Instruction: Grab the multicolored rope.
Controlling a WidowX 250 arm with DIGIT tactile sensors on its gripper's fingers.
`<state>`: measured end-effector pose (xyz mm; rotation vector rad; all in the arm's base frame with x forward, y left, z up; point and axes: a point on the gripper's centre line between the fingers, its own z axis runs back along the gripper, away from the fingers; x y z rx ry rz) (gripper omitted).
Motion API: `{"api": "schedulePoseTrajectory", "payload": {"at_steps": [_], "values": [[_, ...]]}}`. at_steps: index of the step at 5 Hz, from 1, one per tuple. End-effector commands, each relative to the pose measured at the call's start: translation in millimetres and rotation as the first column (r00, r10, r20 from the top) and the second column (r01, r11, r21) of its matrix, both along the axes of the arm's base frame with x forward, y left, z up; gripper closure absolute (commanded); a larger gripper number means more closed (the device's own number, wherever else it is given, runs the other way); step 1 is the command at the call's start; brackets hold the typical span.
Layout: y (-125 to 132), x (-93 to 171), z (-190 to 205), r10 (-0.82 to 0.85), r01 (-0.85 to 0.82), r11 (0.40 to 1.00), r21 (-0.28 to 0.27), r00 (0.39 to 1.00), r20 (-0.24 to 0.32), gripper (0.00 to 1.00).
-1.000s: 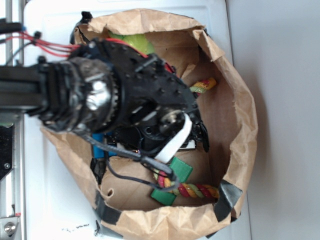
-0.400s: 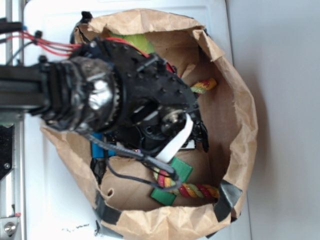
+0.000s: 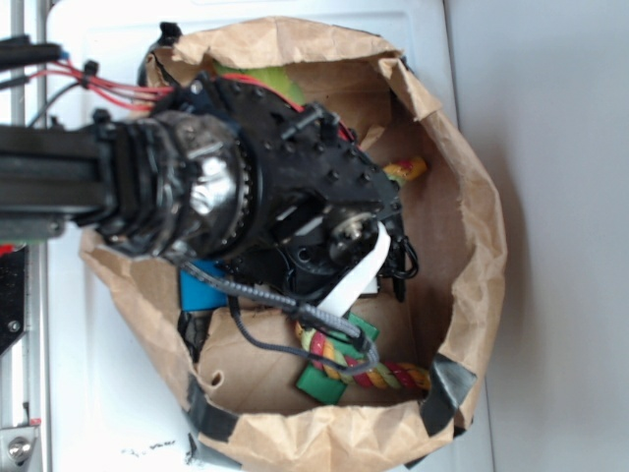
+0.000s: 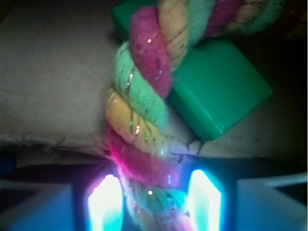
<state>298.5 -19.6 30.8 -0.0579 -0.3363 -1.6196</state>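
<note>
Place: a brown paper bag (image 3: 472, 187) is seen from above, with the black robot arm (image 3: 197, 197) reaching into it | Rope: the multicolored rope (image 4: 144, 106) is laid over a flat green block (image 4: 216, 91) on the bag floor | Fingers: the gripper (image 4: 154, 199) is set narrow around the rope, with a glowing pad (image 4: 204, 197) just beside each side.

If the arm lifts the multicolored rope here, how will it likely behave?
The multicolored rope looks soft and twisted, so it will probably sag on both sides of the fingers. Its fibrous surface should resist slipping. It lies across the green block, which it might drag.
</note>
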Motion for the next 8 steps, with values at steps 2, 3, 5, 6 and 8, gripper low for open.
{"api": "schedulePoseTrajectory", "payload": {"at_steps": [2,3,5,6,8], "values": [[3,-4,10,-0.018,0.017,1.0,0.013,0.998,0.053,1.0],[12,-7,21,0.019,-0.019,1.0,-0.012,0.998,0.06,1.0],[39,2,84,0.14,-0.131,0.984,-0.117,0.988,0.069,1.0],[56,11,109,0.324,-0.308,0.936,-0.17,0.943,0.074,1.0],[63,-3,141,0.544,-0.531,0.818,-0.219,0.839,-0.002,1.0]]}}
